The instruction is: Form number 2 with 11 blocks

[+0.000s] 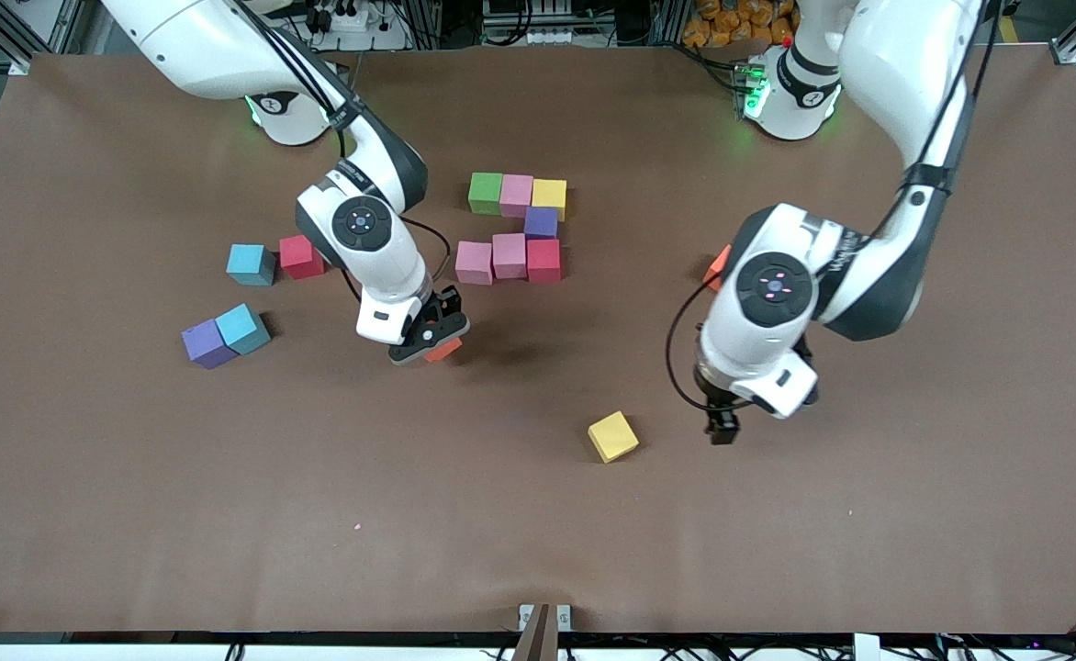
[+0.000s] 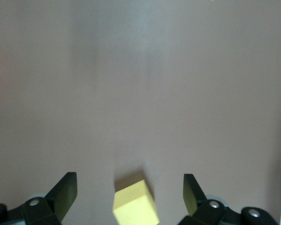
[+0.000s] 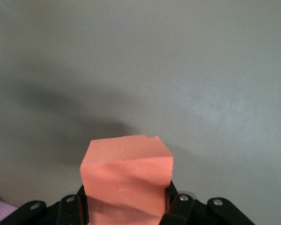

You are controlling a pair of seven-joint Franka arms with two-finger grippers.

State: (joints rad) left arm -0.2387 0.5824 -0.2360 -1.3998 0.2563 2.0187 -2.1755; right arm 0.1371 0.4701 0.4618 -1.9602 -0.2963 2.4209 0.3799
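Observation:
Seven blocks lie together mid-table: green [image 1: 485,193], pink [image 1: 516,195] and yellow [image 1: 549,196] in a row, purple [image 1: 541,222] under the yellow, then pink [image 1: 474,263], pink [image 1: 509,255] and red [image 1: 543,260]. My right gripper [image 1: 428,344] [image 3: 126,202] hangs over the table close to the pink end of that lowest row, shut on an orange block [image 1: 443,349] [image 3: 126,180]. A loose yellow block [image 1: 613,436] [image 2: 136,206] lies nearer the front camera. My left gripper [image 1: 722,428] [image 2: 129,194] is open well above the table beside it, and the block shows between its fingers [image 2: 65,194].
Toward the right arm's end lie a red cube [image 1: 301,256], a light blue cube [image 1: 251,264], and another light blue cube [image 1: 243,328] touching a purple one [image 1: 207,344]. An orange cube [image 1: 718,268] shows partly hidden by the left arm.

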